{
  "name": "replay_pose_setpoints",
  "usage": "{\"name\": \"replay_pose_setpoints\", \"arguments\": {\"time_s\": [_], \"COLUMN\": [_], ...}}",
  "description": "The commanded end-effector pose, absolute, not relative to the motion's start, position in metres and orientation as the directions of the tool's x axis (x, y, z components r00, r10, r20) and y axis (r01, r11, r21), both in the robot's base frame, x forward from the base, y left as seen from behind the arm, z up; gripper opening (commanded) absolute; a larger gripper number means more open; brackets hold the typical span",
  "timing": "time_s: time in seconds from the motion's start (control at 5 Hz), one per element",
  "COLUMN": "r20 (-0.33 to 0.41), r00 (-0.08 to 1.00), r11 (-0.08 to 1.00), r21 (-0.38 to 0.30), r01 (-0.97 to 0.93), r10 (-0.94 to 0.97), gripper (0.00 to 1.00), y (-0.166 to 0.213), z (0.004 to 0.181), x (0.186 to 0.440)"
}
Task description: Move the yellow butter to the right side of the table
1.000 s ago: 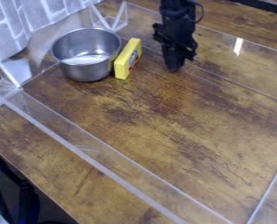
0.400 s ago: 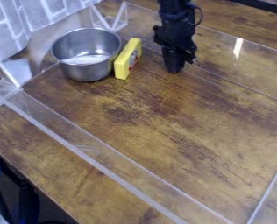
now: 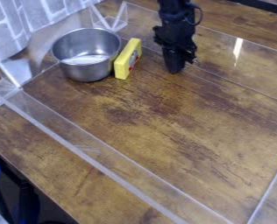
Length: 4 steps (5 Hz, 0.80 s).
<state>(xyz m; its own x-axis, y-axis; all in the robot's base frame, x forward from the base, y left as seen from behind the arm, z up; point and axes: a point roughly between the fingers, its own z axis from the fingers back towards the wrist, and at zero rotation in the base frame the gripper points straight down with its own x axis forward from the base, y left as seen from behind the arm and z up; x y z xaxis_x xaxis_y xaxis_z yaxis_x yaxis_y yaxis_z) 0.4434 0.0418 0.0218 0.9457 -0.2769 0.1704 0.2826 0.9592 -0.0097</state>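
Your black gripper [image 3: 175, 63] points straight down at the table [image 3: 165, 122]. Its fingers are pressed together and nothing is between them. The tip is low, right by the wood. The yellow butter [image 3: 128, 58] lies just to the left of the gripper in the picture, a little apart from it. You are not touching it. The butter box sits right beside the round steel bowl [image 3: 86, 52], which is on its other side. Both are near the far left part of the dark brown table. A clear plastic rim [image 3: 94, 149] runs along the table's edge.
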Motion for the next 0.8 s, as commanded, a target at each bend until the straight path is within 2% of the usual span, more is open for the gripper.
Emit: {"name": "replay_pose_setpoints", "arguments": {"time_s": [0.0,0.6], "r20": [0.145,0.125], "r00": [0.938,0.934], "r11": [0.946,0.938], "r21": [-0.028,-0.055], "r01": [0.323,0.342], "r10": [-0.316,-0.333], "gripper": [0.00,0.00], "y": [0.0265,0.0200], "z": [0.0124,0.0058], "x": [0.4376,0.4343]}}
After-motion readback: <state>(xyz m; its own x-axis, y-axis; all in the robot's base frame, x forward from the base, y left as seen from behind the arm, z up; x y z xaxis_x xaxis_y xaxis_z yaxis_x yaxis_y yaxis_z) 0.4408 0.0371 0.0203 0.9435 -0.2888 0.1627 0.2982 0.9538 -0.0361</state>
